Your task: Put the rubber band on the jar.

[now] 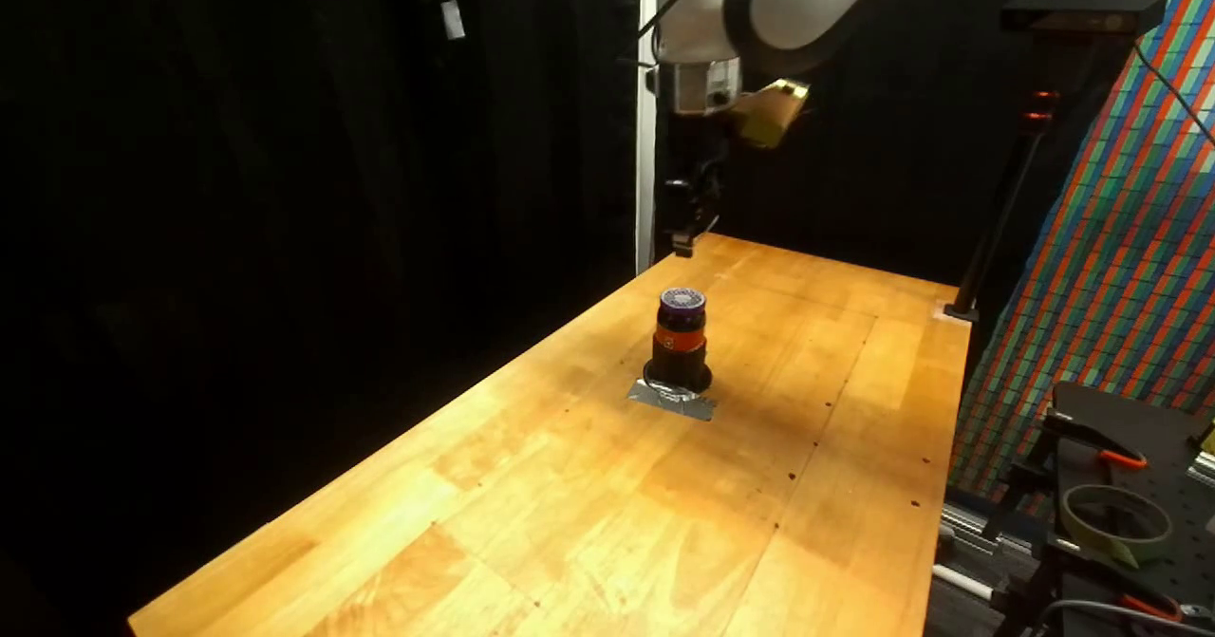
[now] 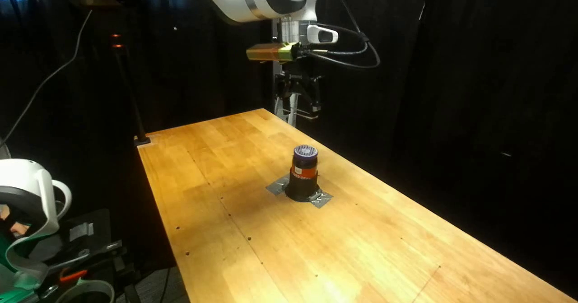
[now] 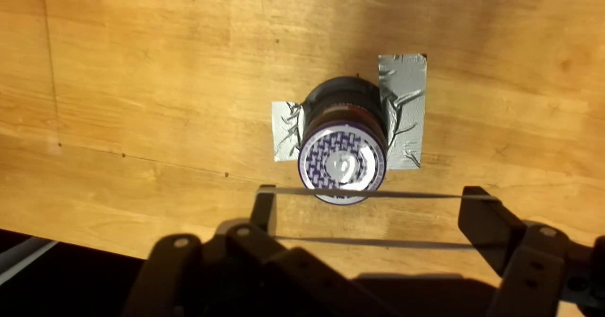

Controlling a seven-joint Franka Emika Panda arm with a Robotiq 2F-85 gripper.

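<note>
The jar (image 1: pixel 680 339) stands upright in a black base on the wooden table. It has a purple-white patterned lid and an orange label, and shows in both exterior views (image 2: pixel 304 172). In the wrist view its lid (image 3: pixel 342 161) lies above and slightly left of the middle between the fingers. My gripper (image 3: pixel 371 215) is open, well above the jar; it also shows in both exterior views (image 1: pixel 685 241) (image 2: pixel 300 110). The rubber band (image 3: pixel 378 194) is stretched around both fingertips in two strands. The far strand crosses the lid's lower edge in the picture; the band is apart from the jar.
Silver tape (image 3: pixel 404 118) fixes the base to the table (image 1: pixel 607 514). A post with a camera (image 1: pixel 992 219) stands at the table's far corner. A cart with a tape roll (image 1: pixel 1115 523) stands beside the table. Dark curtains (image 2: pixel 474 90) hang behind.
</note>
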